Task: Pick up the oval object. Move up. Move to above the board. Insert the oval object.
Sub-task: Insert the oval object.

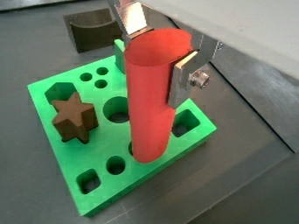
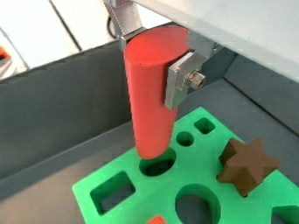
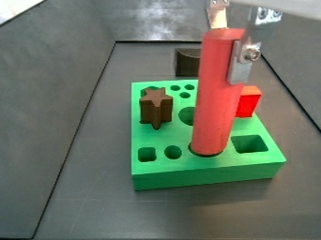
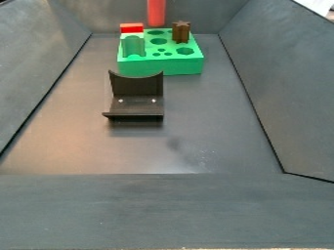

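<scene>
My gripper [image 1: 158, 52] is shut on the top of the oval object [image 1: 149, 96], a tall salmon-red peg held upright over the green board [image 1: 70, 162]. The flat silver fingers [image 2: 177, 77] clamp its upper end. In a wrist view the peg's [image 2: 149, 96] lower end meets an oval hole near one edge of the board [image 2: 239, 203]. In a side view the peg [image 3: 213, 94] stands on the board [image 3: 201, 169] with the gripper [image 3: 230, 37] above. In the far side view only the peg's lower part [image 4: 155, 10] shows above the board [image 4: 163, 63].
A brown star piece [image 1: 70, 118] sits in the board, also seen in a side view [image 3: 154, 105]. A bright red cube [image 3: 247, 101] sits on the board. The dark fixture [image 4: 135, 95] stands on the floor in front of the board. Sloping bin walls surround everything.
</scene>
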Robot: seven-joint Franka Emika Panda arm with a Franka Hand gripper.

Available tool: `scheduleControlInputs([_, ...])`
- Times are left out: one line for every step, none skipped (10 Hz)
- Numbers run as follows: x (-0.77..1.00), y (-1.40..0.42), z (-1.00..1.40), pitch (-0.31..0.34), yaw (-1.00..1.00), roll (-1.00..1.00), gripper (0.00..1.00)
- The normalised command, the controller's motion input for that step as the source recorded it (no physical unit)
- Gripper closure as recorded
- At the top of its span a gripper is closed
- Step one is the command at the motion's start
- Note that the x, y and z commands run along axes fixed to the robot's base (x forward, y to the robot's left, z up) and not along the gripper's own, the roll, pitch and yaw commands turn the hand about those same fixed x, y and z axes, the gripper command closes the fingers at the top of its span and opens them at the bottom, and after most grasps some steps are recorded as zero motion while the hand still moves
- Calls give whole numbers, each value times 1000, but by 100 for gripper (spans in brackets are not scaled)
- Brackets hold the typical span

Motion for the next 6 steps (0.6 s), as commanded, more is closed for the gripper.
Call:
scheduleControlInputs([740, 229, -229, 39, 254, 73, 100])
scheduleControlInputs([371, 34, -269, 66, 40, 309, 100])
scheduleControlInputs([180, -183, -234, 126, -146, 481, 100])
scheduleControlInputs([0, -206, -83, 173, -326, 391, 100])
scheduleControlInputs([0, -160, -46, 157, -471, 333, 100])
scheduleControlInputs([0, -83, 0, 133, -434, 244, 100])
